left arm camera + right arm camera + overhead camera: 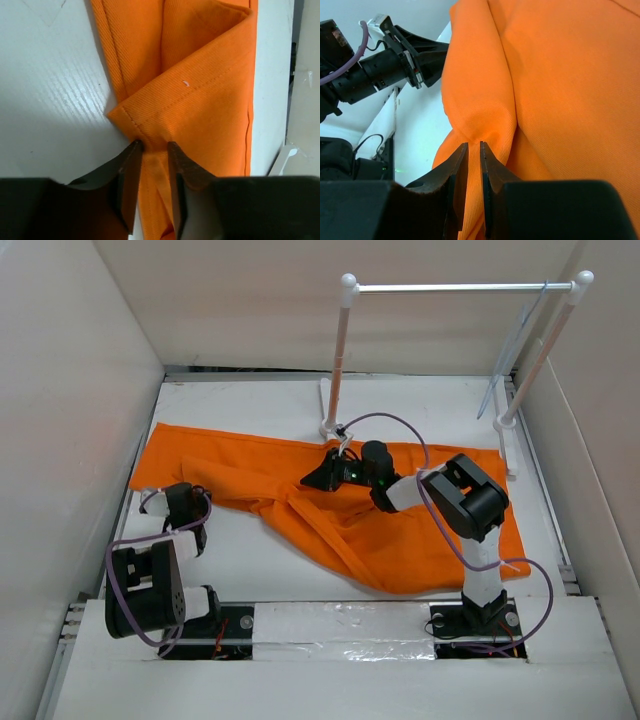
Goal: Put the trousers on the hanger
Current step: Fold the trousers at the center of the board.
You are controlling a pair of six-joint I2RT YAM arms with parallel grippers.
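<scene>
The orange trousers (pixel 300 490) lie spread across the table, crumpled in the middle. My left gripper (pixel 163 500) is at their near-left edge. In the left wrist view the left gripper (pixel 154 147) is closing on a folded, stitched corner of the trousers (pixel 200 100). My right gripper (pixel 314 478) is over the middle of the trousers. In the right wrist view the right gripper (pixel 474 146) is shut on a raised fold of the trousers (pixel 560 85). The pale blue hanger (pixel 515 350) hangs from the right end of the rack crossbar, away from both grippers.
A white two-post rack with a silver crossbar (pixel 450 287) stands at the back right of the table. White walls close in the left (pixel 60 420), back and right sides. The left arm (pixel 380 65) shows in the right wrist view.
</scene>
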